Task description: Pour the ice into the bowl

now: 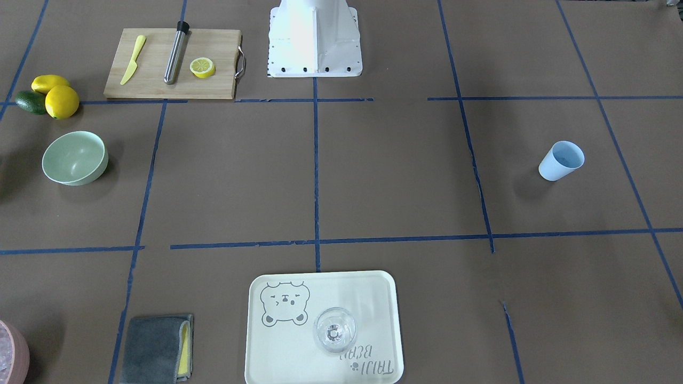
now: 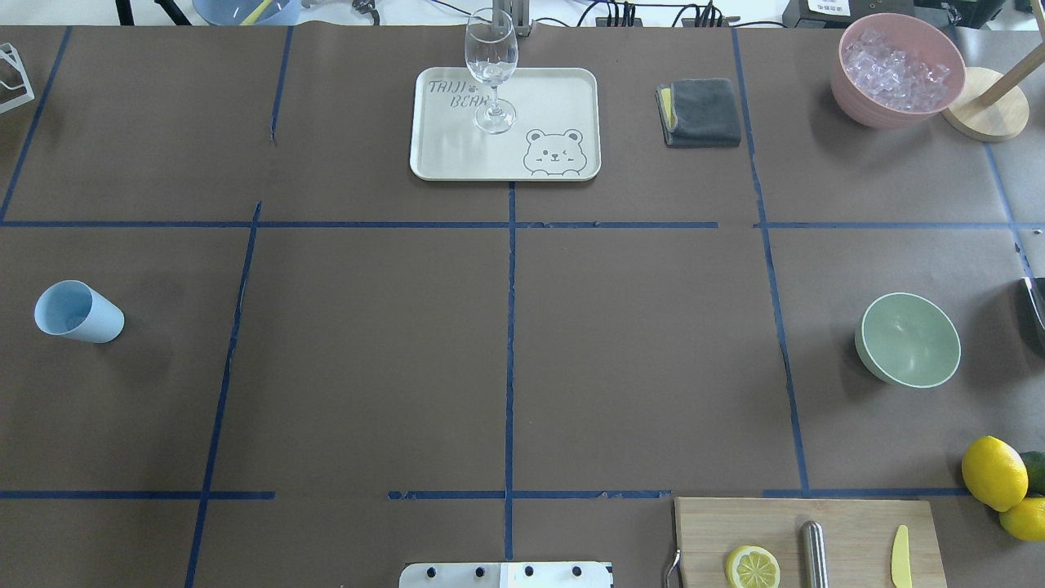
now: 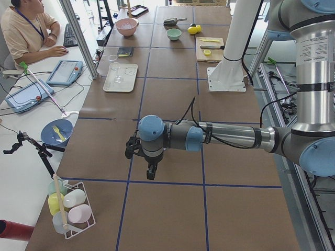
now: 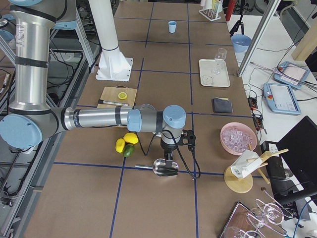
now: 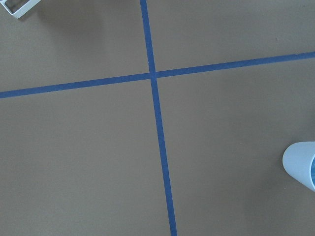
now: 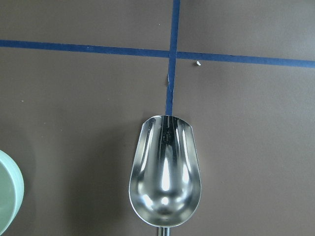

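Scoop (image 6: 165,172) lies near bowl (image 2: 908,339), which opens upward.

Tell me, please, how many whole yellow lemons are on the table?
2: one lemon and a second lemon lie together on the robot's right, beside a green fruit, near the cutting board.

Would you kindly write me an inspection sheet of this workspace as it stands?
Surface: brown-papered table, blue tape grid, one white speck.
Job's things: mint bowl upright, empty; ice seen only in pink bowl; metal scoop empty.
Clutter: blue cup, wine glass on tray, cloth, cutting board, lemons.
Grippers: left gripper above bare table; right gripper over scoop; open or shut, cannot tell.
Cables: black cable hanging off right wrist.
Surroundings: a person seated at side desk.
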